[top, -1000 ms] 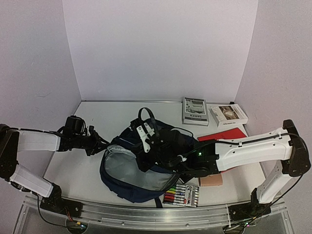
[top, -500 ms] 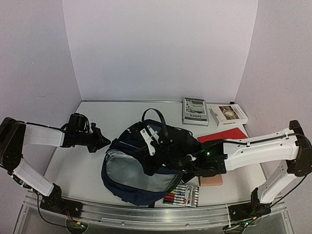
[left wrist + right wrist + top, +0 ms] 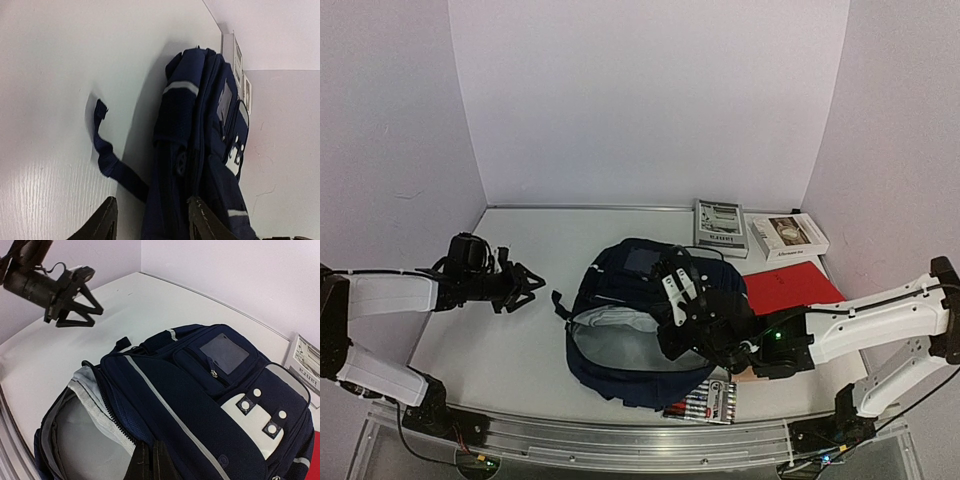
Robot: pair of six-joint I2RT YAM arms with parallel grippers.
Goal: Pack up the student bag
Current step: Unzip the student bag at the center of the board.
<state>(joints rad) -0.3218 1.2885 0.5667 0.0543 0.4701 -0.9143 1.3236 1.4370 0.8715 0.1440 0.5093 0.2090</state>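
The student bag point(image 3: 640, 300) is a navy backpack in the middle of the table. Its main compartment is unzipped and the grey lining point(image 3: 620, 338) shows toward the front. My right gripper point(image 3: 152, 464) is shut on the bag's fabric at the zipper rim and holds that edge up; in the top view the right gripper point(image 3: 705, 345) is plainly seen over the bag. My left gripper point(image 3: 527, 284) is open and empty, left of the bag and apart from it. In the left wrist view my left gripper point(image 3: 152, 225) faces the bag's side point(image 3: 200, 150) and a loose strap point(image 3: 107, 157).
A red notebook point(image 3: 785, 290) lies right of the bag. Two books point(image 3: 720, 228) point(image 3: 787, 235) sit at the back right. A marker pack point(image 3: 705, 402) and a tan block point(image 3: 755, 373) lie at the front, partly under my right arm.
The bag has been dragged to the right and turned, with my right gripper still on its rim. My left gripper has stayed at the left, now farther from the bag.
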